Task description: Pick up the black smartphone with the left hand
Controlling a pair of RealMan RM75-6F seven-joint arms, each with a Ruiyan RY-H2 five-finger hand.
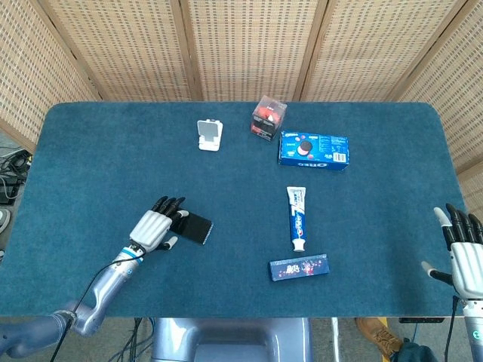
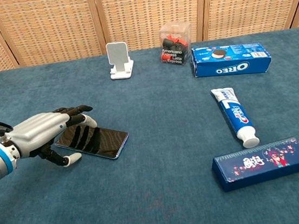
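The black smartphone [image 1: 195, 227] [image 2: 101, 141] lies flat on the blue table, left of centre. My left hand [image 1: 156, 225] [image 2: 47, 130] hovers over the phone's left end with its fingers spread above the screen and its thumb low at the near edge; it holds nothing. At the table's near right corner my right hand [image 1: 467, 259] stays open, fingers pointing away, far from the phone; the chest view does not show it.
A white phone stand [image 1: 209, 135] [image 2: 119, 60] and a clear box of red and black items [image 1: 269, 118] [image 2: 176, 43] sit at the back. An Oreo box [image 1: 314, 150] [image 2: 230, 60], a toothpaste tube [image 1: 297, 217] [image 2: 233, 115] and a dark blue carton [image 1: 299, 267] [image 2: 262, 163] lie right of the phone.
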